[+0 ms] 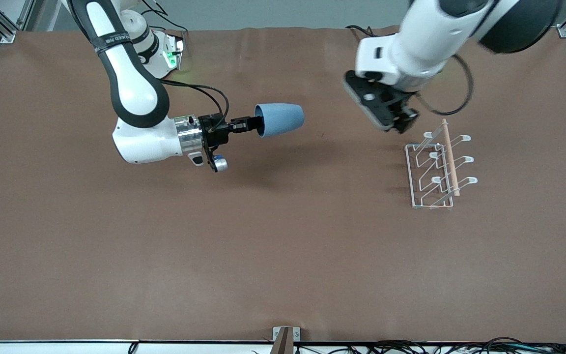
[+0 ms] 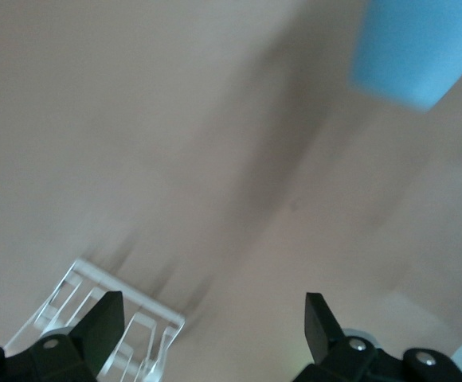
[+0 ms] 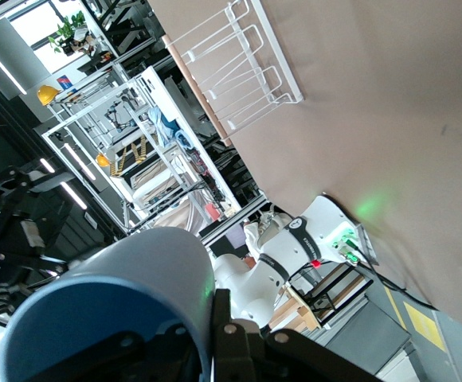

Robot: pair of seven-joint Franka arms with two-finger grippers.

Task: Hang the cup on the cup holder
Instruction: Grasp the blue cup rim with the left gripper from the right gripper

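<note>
The blue-grey cup (image 1: 283, 119) is held on its side in the air, its mouth toward my right gripper (image 1: 258, 124), over the table's middle toward the right arm's end. My right gripper is shut on the cup's rim, one finger inside and one outside, as the right wrist view shows (image 3: 211, 318) with the cup (image 3: 111, 302) close up. The white wire cup holder (image 1: 435, 169) with its wooden rod stands toward the left arm's end; it shows in the right wrist view (image 3: 231, 64). My left gripper (image 1: 403, 120) hangs open and empty high above the table, a little short of the cup holder. The left wrist view (image 2: 213, 310) also shows the cup (image 2: 418, 48).
The brown table cover (image 1: 263, 255) is bare around the cup holder. The right arm's base with a green light (image 1: 170, 59) and a black cable (image 1: 214, 96) lie near the robots' edge. A small bracket (image 1: 285, 334) sits at the table's front edge.
</note>
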